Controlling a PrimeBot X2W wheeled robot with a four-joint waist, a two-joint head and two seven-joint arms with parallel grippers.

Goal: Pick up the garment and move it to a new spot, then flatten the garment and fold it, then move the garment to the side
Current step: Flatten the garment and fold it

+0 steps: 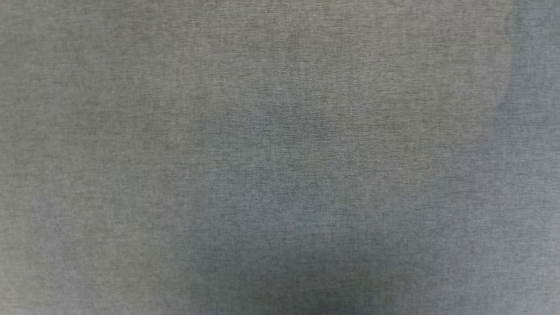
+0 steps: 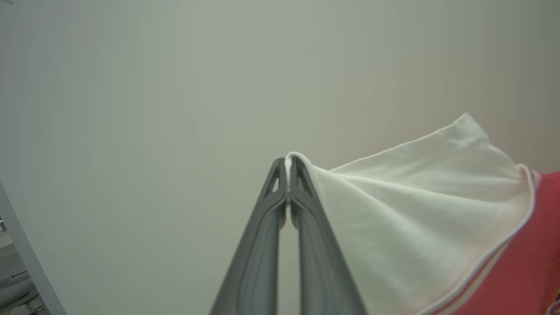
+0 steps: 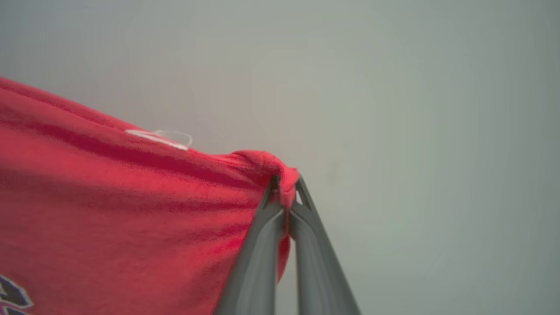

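In the left wrist view my left gripper (image 2: 288,162) is shut on the edge of the garment's white sleeve (image 2: 415,210), which drapes off to the right with red cloth beyond it. The right wrist view has my right gripper (image 3: 286,186) shut on a bunched fold of the garment's red body (image 3: 131,210); that cloth stretches away to the left, with a bit of dark lettering at the lower left corner. Both grippers point toward a plain pale wall, so the garment hangs lifted between them.
A grey woven surface (image 1: 280,157) with a soft shadow at its lower middle spreads across the head view. A pale frame edge (image 2: 26,258) shows at the lower left of the left wrist view.
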